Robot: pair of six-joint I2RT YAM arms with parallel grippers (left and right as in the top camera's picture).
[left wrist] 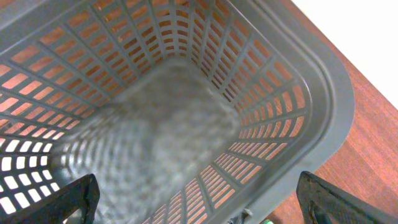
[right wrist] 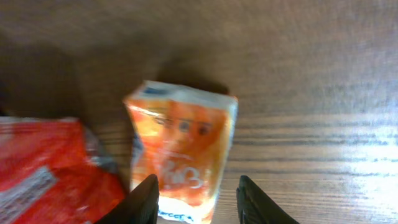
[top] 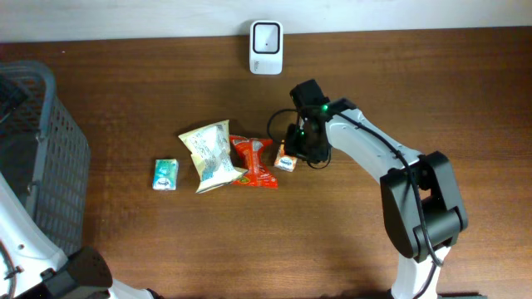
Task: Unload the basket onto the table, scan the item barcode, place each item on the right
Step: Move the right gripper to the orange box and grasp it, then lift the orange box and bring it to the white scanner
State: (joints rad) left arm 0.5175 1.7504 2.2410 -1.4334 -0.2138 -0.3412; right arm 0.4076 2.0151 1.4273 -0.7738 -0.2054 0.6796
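While the left fingers (left wrist: pixel 68 199) hang spread wide over the grey basket (left wrist: pixel 323 93) at nine o'clock, a row of snack packets (top: pixel 214 156) lies on the surface (top: pixel 125 241). The orange packet (top: pixel 286 162) ends that row on its three o'clock side, below the white scanner (top: pixel 266 47) at twelve; the right fingers (right wrist: pixel 146 199) straddle it, parted, not yet pinching.

- We see black fingers (right wrist: pixel 144 200) on the right pincer (right wrist: pixel 200 202), and its arm (top: pixel 366 149) is white and black with a green light.
- Between those fingers, the small packet (right wrist: pixel 180 149) is orange with pale edges.
- Just beside the pincer, the wrapper (right wrist: pixel 50 165) is red with a white patch.
- Farther from it, the crumpled bag (top: pixel 212 155) is cream with green print.
- Farthest from it, the little pack (top: pixel 166 174) is teal and white.
- The scanner (top: pixel 266 36) is white with a dark window.
- Under the pincer, the table (right wrist: pixel 311 93) is dark brown wood grain.
- Below the left pincer (left wrist: pixel 199 208), the basket (left wrist: pixel 323 93) is grey with a slotted lattice.
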